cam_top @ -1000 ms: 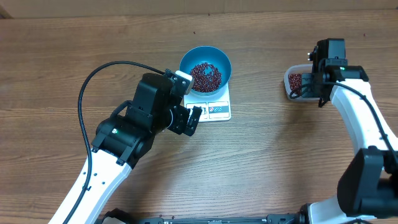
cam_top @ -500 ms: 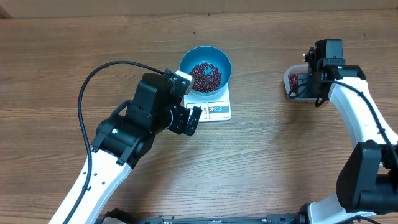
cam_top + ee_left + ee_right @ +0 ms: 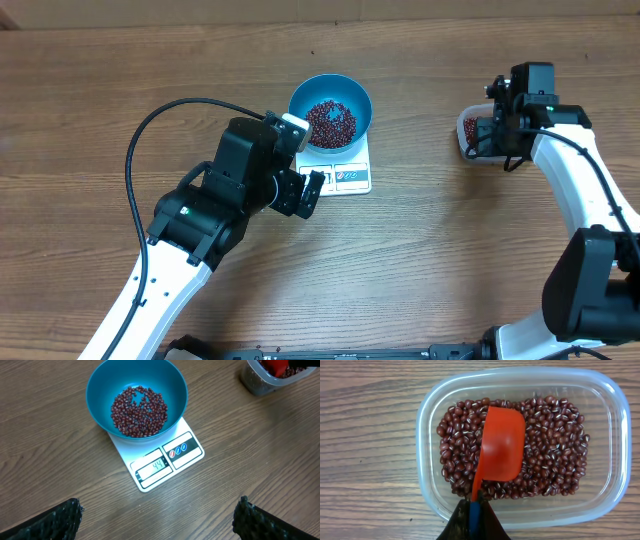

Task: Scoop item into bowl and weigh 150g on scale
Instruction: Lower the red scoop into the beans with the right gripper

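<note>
sitting on the white scale (image 3: 191, 453) near the middle of the wooden table (image 3: 120, 80), the blue bowl (image 3: 100, 390) covers the back part of the platform and leaves the front strip with the display bare. the display reads 44. a shallow heap of dark red beans (image 3: 139, 412) lies in the bottom of the bowl, with plenty of blue wall showing above it.

the left gripper (image 3: 303, 191) hangs just beside the front left corner of the scale, touching nothing, its jaws spread wide and empty; in the left wrist view they show only as dark tips at the two lower corners.

well apart on the right side of the table stands a clear rounded plastic tub (image 3: 426, 435) with a thick layer of the same beans across its floor. the right gripper (image 3: 472, 512) is over the tub's near rim, jaws pressed together on the thin handle of a red scoop (image 3: 502, 445). the scoop's cup lies on top of the beans near the tub's middle; it looks turned dome-up, though the flat top-down view makes that hard to settle.
</note>
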Controlling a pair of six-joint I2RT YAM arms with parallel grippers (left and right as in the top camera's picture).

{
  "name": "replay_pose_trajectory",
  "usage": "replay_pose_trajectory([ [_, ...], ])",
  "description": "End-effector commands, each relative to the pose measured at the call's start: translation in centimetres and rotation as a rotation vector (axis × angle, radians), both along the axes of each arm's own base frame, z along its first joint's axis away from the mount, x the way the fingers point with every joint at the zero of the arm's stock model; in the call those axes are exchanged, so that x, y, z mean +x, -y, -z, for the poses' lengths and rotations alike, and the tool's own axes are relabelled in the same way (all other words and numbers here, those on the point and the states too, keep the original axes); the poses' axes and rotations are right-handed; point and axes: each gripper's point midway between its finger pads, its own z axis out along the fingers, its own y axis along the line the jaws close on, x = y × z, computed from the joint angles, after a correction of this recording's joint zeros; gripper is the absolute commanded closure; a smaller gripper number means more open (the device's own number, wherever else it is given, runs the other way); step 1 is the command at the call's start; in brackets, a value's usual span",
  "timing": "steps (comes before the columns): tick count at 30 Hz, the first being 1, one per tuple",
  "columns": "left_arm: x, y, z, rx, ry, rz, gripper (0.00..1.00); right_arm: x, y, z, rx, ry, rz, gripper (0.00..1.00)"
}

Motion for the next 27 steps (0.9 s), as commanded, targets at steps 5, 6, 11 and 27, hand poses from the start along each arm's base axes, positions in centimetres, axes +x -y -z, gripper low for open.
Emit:
replay_pose_trajectory([
  [5,0.0,-0.1,0.5,0.013,-0.005,0.016,0.01,0.5,0.4,-0.7,0.155,0.026,-0.002,0.96],
  [6,0.0,-0.1,0.5,0.013,-0.005,0.016,0.0,0.4,0.6,-0.7,0.164,0.022,0.001,0.96],
  [11,0.0,-0.1,0.5,0.013,-0.005,0.016,0.0,-0.2,1.2,-0.7,0.234,0.015,0.004,0.96],
  [27,0.0,-0.1,0.5,0.013,-0.005,0.016,0.0,-0.3,0.4,0.5,0.376,-0.008,-0.016,0.96],
])
